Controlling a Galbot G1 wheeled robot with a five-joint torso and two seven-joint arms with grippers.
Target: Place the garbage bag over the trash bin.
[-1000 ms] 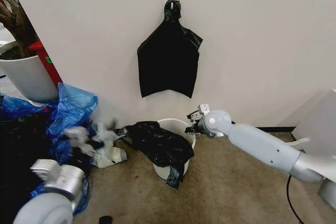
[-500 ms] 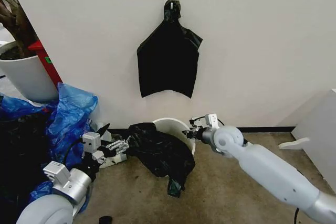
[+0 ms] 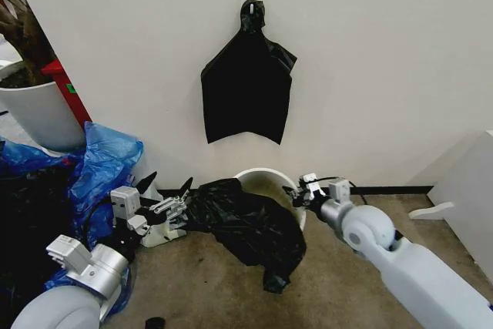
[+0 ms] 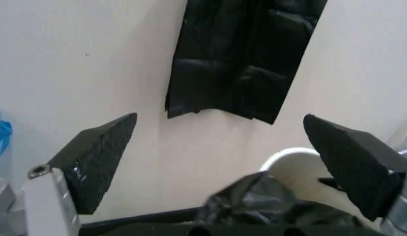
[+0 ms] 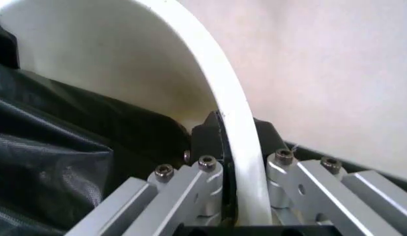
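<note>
1. Head view: since the earlier frame, bin (image 3: 271, 182) and bag (image 3: 250, 225) have slid toward 3 o'clock with the right gripper (image 3: 302, 195); left gripper (image 3: 179, 204) sits at the bag's 9 o'clock.
2. Left wrist: fingers (image 4: 99, 157) spread wide, empty.
3. Right wrist: jaws clamp the bin rim (image 5: 230, 123); bag drapes over the bin's front.

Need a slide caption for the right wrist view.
Right gripper shut on the bin rim, black bag draped over the bin's front.
</note>
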